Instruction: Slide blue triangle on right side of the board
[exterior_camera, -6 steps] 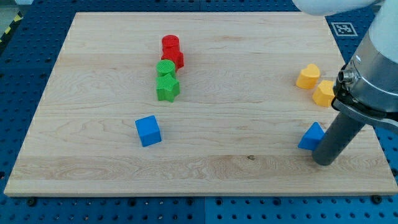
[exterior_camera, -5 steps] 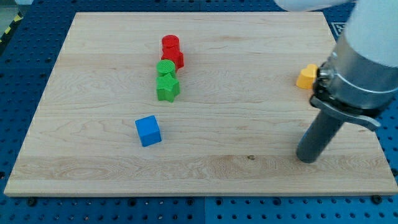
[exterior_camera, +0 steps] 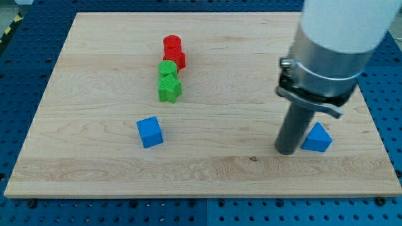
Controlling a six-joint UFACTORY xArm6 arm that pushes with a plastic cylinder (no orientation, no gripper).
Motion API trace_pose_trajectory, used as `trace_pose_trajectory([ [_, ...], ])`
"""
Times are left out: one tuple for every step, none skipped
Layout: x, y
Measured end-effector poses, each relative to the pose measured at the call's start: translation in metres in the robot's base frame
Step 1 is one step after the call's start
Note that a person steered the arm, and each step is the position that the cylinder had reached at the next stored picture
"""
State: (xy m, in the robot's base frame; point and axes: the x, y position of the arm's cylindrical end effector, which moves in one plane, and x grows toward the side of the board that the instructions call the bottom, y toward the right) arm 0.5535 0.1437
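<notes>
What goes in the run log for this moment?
my tip: just left of blue triangle | triangle: board's right side | yellow blocks: hidden

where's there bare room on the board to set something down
Free: the view's left strip beside the blue cube, and the middle between the green blocks and my tip. Crowded: the red-green stack, and the view's right, where my tip stands just left of the blue triangle.

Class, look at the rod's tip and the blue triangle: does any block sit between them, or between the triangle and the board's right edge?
Nothing visible does. My tip stands just on the view's left of the blue triangle, with no block between; the board beyond the triangle shows bare wood.
</notes>
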Motion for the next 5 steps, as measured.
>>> trace_pose_trajectory([
  [0.000,0.015],
  [0.000,0.042],
  [0.000,0.053],
  [-0.001,0.061],
  [-0.002,0.072],
])
